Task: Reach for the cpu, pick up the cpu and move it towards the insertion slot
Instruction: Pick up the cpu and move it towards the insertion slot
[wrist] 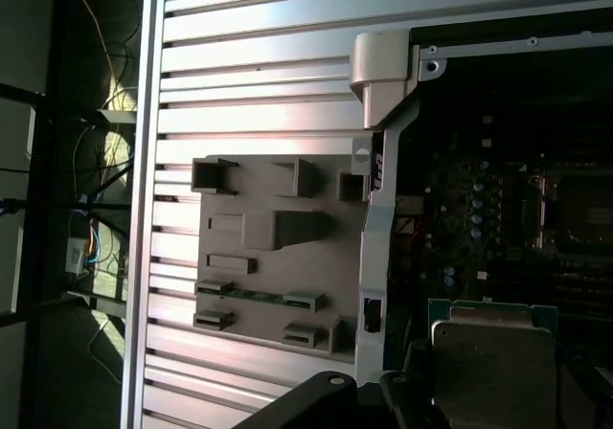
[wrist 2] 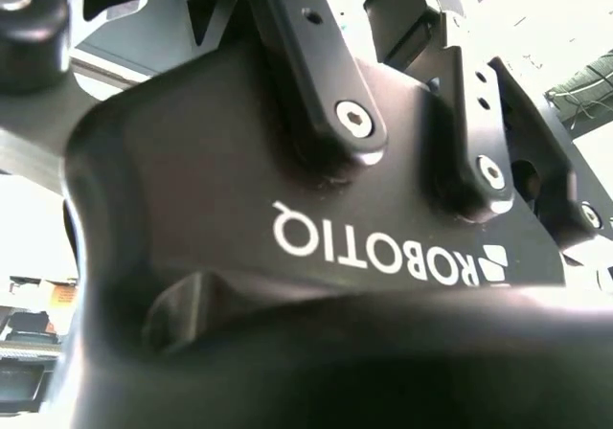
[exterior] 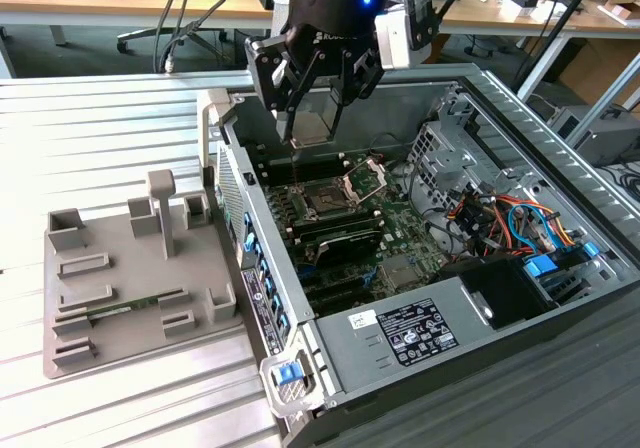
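The gripper [exterior: 315, 118] hung above the open computer case [exterior: 420, 298], its fingers [exterior: 290, 118] clamped on the cpu [exterior: 318, 123], a flat silvery square held level in the air. In the first wrist view the cpu [wrist: 493, 362] showed its metal face with a greenish rim. Just below it on the motherboard [exterior: 350, 238] lay the insertion slot [exterior: 328, 200], its shiny frame [exterior: 365, 180] swung up and open. On the exterior view's left, the grey tray [exterior: 130, 298] sat on the ribbed metal bench [exterior: 100, 138], beside the case, with a green memory stick [exterior: 120, 308] lying in it.
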